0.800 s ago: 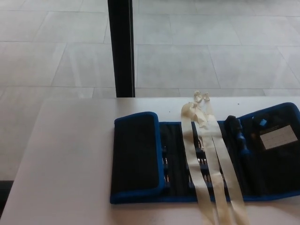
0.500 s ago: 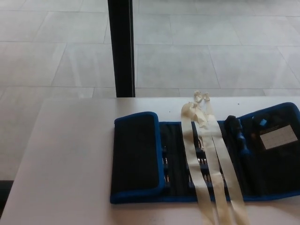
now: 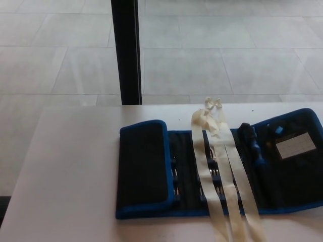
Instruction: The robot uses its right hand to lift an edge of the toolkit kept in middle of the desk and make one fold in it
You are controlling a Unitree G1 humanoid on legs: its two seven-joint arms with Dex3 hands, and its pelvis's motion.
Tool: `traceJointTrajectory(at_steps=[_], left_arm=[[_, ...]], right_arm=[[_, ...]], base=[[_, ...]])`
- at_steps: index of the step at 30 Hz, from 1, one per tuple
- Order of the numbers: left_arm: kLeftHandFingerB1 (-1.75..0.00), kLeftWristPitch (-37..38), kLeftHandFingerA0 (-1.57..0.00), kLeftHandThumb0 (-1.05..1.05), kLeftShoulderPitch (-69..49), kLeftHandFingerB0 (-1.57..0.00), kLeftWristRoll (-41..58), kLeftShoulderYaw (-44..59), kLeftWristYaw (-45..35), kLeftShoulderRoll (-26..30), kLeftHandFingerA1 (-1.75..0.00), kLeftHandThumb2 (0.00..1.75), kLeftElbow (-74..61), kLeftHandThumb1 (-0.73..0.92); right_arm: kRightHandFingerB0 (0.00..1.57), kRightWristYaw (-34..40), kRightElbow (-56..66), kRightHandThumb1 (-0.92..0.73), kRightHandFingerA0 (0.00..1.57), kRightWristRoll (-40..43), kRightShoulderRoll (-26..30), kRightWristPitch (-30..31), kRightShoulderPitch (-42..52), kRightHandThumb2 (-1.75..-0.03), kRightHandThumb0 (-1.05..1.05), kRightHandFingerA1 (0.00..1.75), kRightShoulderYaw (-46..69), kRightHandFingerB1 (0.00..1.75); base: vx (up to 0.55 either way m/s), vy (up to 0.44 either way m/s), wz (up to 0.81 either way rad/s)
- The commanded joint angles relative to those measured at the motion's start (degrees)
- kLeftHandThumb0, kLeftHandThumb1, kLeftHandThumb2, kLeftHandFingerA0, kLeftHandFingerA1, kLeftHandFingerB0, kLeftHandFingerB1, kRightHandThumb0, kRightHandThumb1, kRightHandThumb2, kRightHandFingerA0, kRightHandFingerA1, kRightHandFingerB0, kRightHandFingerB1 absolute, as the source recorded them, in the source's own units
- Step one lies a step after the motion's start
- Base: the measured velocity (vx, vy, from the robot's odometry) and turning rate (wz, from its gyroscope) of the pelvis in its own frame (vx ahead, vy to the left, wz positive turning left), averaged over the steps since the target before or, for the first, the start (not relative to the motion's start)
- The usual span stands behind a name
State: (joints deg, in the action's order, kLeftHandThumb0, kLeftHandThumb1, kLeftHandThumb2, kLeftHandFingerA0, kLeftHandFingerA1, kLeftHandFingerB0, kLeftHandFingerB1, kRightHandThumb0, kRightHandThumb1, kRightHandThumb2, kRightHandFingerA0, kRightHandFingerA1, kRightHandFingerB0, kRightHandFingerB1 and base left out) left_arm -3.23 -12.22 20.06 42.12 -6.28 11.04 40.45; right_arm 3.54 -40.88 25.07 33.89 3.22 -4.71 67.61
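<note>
No robot hand in frame, so can't tell open or closed. Toolkit spread flat lower right on surface, left flap already folded over, but job not done yet.

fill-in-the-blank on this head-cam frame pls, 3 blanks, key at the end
The toolkit has black fabric edged with ____ trim.
Its ____ end panel is already folded over.
Three pale straps run across it toward the ____ edge of the desk.

Missing words: blue; left; near
</note>
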Motion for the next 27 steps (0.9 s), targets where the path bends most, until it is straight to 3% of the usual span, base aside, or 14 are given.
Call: traceJointTrajectory(at_steps=[1,7,8,10,12,13,14,16,18,19,20,23,25,27], left_arm=[[-0.51,-3.51,-0.01,-0.37,0.34,0.0,4.05,0.8,-0.06,0.3,-0.53,1.12,-0.47,0.51],[-0.41,-3.93,-0.09,-0.84,-0.27,-0.09,4.82,0.77,0.2,-0.08,-0.53,0.72,-1.48,0.92],[-0.51,-4.05,-0.01,-0.37,-0.18,0.0,4.76,0.71,0.39,0.05,-0.53,1.11,-1.42,0.5],[-0.42,-4.06,-0.11,-0.83,-0.1,-0.11,4.93,0.75,0.66,0.07,-0.54,0.72,-1.44,0.92],[-0.51,-3.75,-0.01,-0.38,-0.78,0.0,5.02,0.45,-0.03,0.1,-0.53,1.11,-2.02,0.49],[-0.41,-3.57,-0.1,-0.84,-0.8,-0.1,5.12,0.42,-0.16,0.19,-0.53,0.71,-1.7,0.92],[-0.51,-3.31,-0.01,-0.38,-0.99,0.0,5.06,0.22,-0.49,0.19,-0.53,1.11,-1.66,0.49],[-0.51,-3.16,-0.01,-0.38,-1.12,0.0,5.22,-0.01,-0.49,0.23,-0.53,1.1,-1.7,0.48],[-0.51,-4.04,-0.01,-0.38,-1.7,0.0,5.52,-0.19,0.21,-0.1,-0.53,1.11,-3.53,0.5],[-0.46,-3.68,-0.09,-0.83,-1.32,-0.13,5.53,-0.14,0.62,-0.12,-0.51,0.73,-3.04,0.92],[-0.51,-3.83,-0.01,-0.38,-1.36,0.0,5.68,-0.41,-0.21,0.01,-0.53,1.12,-3.1,0.5],[-0.51,-4.22,-0.01,-0.38,-1.54,0.0,6.08,-0.58,-0.11,0.05,-0.53,1.11,-3.77,0.49],[-0.4,-4.08,-0.12,-0.83,-0.81,-0.13,5.85,-0.75,0.77,0.59,-0.5,0.73,-2.71,0.92],[-0.45,-4.45,-0.09,-0.83,-0.85,-0.14,5.8,-0.98,1.2,0.57,-0.52,0.74,-3.16,0.92]], right_arm=[[0.22,2.47,6.55,-0.91,0.28,6.6,1.69,4.14,-5.58,-0.67,-0.71,1.0,-0.21,0.7],[0.21,0.34,24.83,-0.91,0.35,7.51,-3.76,7.38,-6.81,-0.67,-0.73,0.92,-8.23,0.63],[0.25,-0.47,27.4,-0.9,0.42,7.98,-4.6,8.11,-6.83,-0.67,-0.71,0.89,-9.98,0.6],[0.34,-0.65,29.55,-0.88,0.54,8.29,-5.56,9.37,-7.5,-0.66,-0.72,0.83,-12.34,0.6],[0.39,-1.47,30.07,-0.65,0.61,8.52,-7.24,11.3,-8.19,-1.05,-0.73,0.79,-16.0,0.67],[0.4,-1.54,30.45,-0.81,0.62,8.84,-7.93,11.59,-7.97,-0.64,-0.78,0.78,-16.71,0.67],[0.41,-1.82,30.58,-0.8,0.61,8.86,-8.42,12.37,-7.56,-0.64,-0.82,0.78,-17.74,0.71],[0.43,-1.91,31.12,-0.77,0.57,9.84,-8.86,13.33,-6.97,-0.63,-0.84,0.78,-18.59,0.69],[0.45,-2.17,32.48,-0.71,0.52,11.37,-11.69,15.59,-5.86,-0.62,-0.88,0.7,-20.78,0.64],[0.39,-3.03,32.44,-0.72,0.47,11.09,-12.16,15.66,-5.36,-0.62,-0.88,0.67,-21.93,0.62],[0.37,-3.22,32.42,-0.72,0.45,10.94,-12.76,15.86,-5.05,-0.62,-0.87,0.66,-23.0,0.57],[0.3,-4.57,32.04,-0.74,0.38,10.52,-14.09,15.68,-3.76,-0.62,-0.81,0.53,-25.47,0.41],[0.24,-5.84,30.73,-0.8,0.31,9.75,-14.51,15.78,-3.02,-0.64,-0.74,0.49,-27.65,0.37],[0.24,-5.48,29.67,-0.81,0.3,9.62,-14.7,15.64,-2.84,-0.64,-0.74,0.51,-28.06,0.38]], base=[[0.0,0.0,0.09],[0.0,0.0,0.11],[0.0,0.0,0.08],[0.0,0.0,0.03],[0.0,0.0,0.0],[0.0,0.0,0.0],[0.0,0.0,0.0],[0.0,0.0,0.0],[0.0,0.0,0.0],[0.0,0.0,0.0],[0.0,0.0,0.0],[0.0,0.0,0.0],[0.0,0.0,0.0],[0.0,0.0,0.0]])
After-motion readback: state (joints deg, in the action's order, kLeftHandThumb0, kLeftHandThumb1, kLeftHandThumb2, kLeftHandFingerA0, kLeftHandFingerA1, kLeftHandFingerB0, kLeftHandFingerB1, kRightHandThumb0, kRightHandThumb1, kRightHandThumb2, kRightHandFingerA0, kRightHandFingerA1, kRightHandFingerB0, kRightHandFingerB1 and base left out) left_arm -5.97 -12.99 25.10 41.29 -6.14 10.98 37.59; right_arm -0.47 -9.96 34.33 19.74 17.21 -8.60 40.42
